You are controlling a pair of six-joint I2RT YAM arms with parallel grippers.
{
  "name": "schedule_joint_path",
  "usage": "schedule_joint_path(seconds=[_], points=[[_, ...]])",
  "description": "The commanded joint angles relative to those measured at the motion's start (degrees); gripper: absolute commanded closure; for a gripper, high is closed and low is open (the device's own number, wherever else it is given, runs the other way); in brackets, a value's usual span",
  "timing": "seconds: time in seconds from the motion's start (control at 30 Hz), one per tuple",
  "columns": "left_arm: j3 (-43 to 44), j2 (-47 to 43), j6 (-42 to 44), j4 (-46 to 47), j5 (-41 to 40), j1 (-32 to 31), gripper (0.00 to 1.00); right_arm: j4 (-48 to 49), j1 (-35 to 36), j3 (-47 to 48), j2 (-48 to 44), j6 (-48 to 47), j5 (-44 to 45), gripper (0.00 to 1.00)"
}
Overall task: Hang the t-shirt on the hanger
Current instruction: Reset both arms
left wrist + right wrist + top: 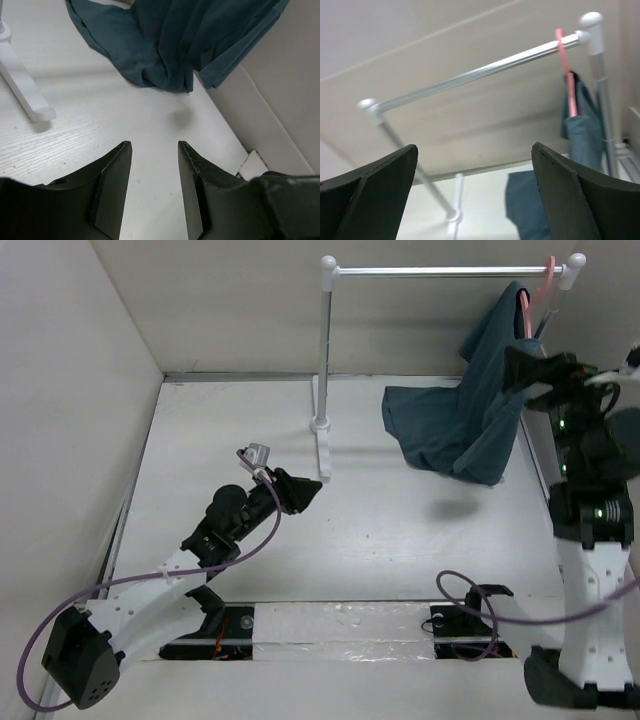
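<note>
The left gripper (155, 165) is hovering well above the table (100, 130), jaws moderately apart and empty, probably standing clear. Ahead of it the t-shirt (165, 45) is trailing onto the table. The right gripper (474, 150) is gaping wide and empty. Above and ahead of it, the hanger (566, 75) is hooking the rail (470, 77), with cloth draping from it. Only the top view is showing the whole drape, and all the views are showing the jaws.
</note>
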Motion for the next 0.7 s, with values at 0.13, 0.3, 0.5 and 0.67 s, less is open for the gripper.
schedule_joint_path(seconds=[0.13,0.3,0.5,0.67], points=[[4.39,-8.31,-3.11,2.39,0.31,-0.13,0.60,6.12,5.08,-20.06,-23.75,5.26,-9.43,0.00],[9.59,-13.42,-1.70,-4.56,-2.14,-0.13,0.60,0.41,6.40,-30.44,-35.91,7.29,-12.16,0.00],[14.60,-19.57,0.32,-13.42,-5.13,-0.13,0.60,-13.39,6.40,-29.75,-44.79,2.11,-7.52,0.00],[15.40,-21.51,0.06,-17.22,-6.63,-0.13,0.54,-14.45,6.40,-29.22,-46.21,1.40,-6.71,0.00]])
